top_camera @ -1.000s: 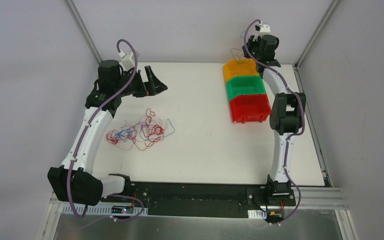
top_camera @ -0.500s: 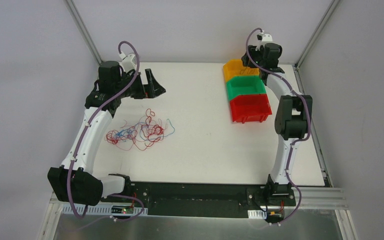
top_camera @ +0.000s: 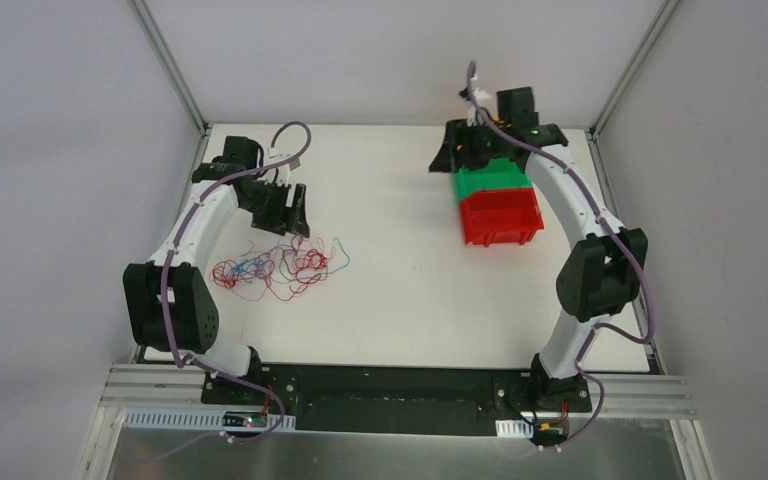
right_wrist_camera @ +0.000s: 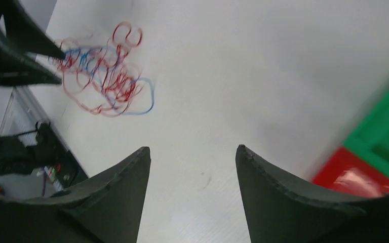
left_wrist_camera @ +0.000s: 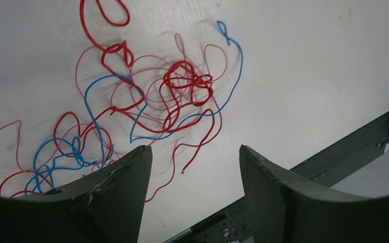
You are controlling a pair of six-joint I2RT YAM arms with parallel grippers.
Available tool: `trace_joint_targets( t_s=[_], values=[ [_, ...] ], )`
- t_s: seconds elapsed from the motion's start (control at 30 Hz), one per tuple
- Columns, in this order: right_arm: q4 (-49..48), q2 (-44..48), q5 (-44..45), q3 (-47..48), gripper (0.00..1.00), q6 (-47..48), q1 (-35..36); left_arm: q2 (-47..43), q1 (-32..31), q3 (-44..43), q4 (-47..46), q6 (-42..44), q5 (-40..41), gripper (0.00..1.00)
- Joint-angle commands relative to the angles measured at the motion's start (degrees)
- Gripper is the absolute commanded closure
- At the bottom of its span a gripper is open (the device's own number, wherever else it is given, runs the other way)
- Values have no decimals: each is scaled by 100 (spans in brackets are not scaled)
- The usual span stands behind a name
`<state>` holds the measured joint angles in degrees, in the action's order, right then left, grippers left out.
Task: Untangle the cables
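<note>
Red mostly, with a few light-blue strands: the cables [top_camera: 280, 268] sit in one loose tangle flat on the white desk [top_camera: 410, 300], in its left half, between the left arm [top_camera: 195, 225] and the desk's middle. None lifted. In the left wrist view the thickest red knot is near the tangle's centre, with blue strands threaded through it. One blue wire arcs out along one side, a lone red loop sits at the far edge, and a free red end lies in line with the gap between the fingers [left_wrist_camera: 114, 197]. The left pincer [top_camera: 285, 212] hangs over the far edge of the tangle, pointing down at it, spread, nothing pinched; the tips touch no wire. The right pincer [top_camera: 457, 150] is well apart from the cables, near the middle of the desk's width by the far end of the bin row, spread as well and empty. Its wrist view is blurred and looks across the desk to the tangle. The green bin [top_camera: 495, 180] and red bin [top_camera: 500, 215] touch side to side, the red one nearer the arm bases. The right arm [top_camera: 570, 195] crosses above the green bin's far end.
</note>
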<state>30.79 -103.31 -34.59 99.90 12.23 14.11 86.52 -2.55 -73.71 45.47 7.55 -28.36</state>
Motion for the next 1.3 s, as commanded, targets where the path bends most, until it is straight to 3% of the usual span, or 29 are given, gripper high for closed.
trace_joint_targets(
  t_s=[0.0, 0.2, 0.4, 0.57, 0.77, 0.93, 1.07, 1.27],
  values=[
    [944, -118, -382, -260, 35, -50, 797, 491, 502, -354, 1024, 769, 152, 38],
    [565, -499, -361, -368, 36, -523, 1521, 879, 1209, -188, 1449, 1431, 614, 42],
    [121, -598, -526, -560, 37, -1090, 1867, 657, 1405, 23, 1548, 2074, 214, 47],
    [-49, -538, -600, -786, 37, -1203, 1920, 218, 1502, -23, 2170, 3826, -189, 36],
    [52, -538, -584, -768, 37, -1110, 1913, -145, 1486, 397, 2626, 6655, -497, 33],
    [146, -442, -514, -875, 37, -978, 1870, -316, 1254, 751, 2666, 8452, -479, 34],
    [205, -441, -536, -910, 37, -968, 1727, -183, 789, 875, 2583, 8998, -356, 33],
    [267, -407, -549, -902, 37, -986, 1434, -107, 55, 1576, 1582, 9208, 337, 34]
  ],
)
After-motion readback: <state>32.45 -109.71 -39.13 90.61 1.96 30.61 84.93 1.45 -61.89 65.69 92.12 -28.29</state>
